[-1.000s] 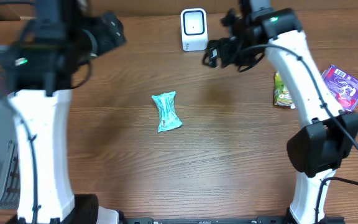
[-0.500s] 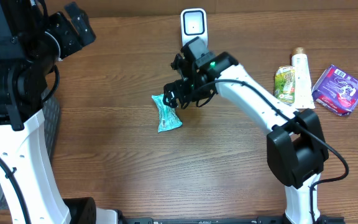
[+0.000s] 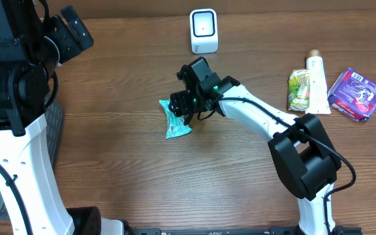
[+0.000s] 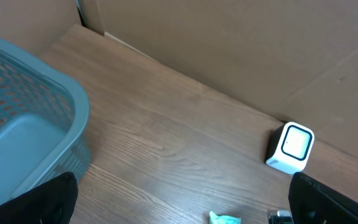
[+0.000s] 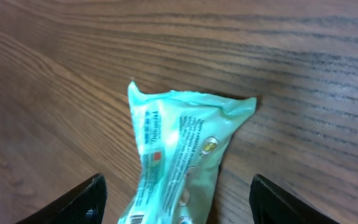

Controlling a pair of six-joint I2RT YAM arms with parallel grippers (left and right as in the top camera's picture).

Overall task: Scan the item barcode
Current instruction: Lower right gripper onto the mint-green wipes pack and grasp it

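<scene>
Count: one teal packet (image 3: 175,119) flat mid-table. Right gripper (image 5: 179,202) sits over it, jaws wide either side, gripping nothing. Left gripper (image 3: 70,31) spread wide, empty. One scanner (image 3: 203,31), one basket (image 4: 30,124). At the far right: one pouch (image 3: 298,91), one tube (image 3: 317,81), one purple pack (image 3: 356,93).

I see a mock shop checkout: a wooden tabletop (image 3: 175,183) with a white scanner (image 3: 203,31), packaged goods (image 3: 356,93) off to one side, a blue basket (image 4: 17,124), and cardboard walls (image 4: 229,43) behind.
</scene>
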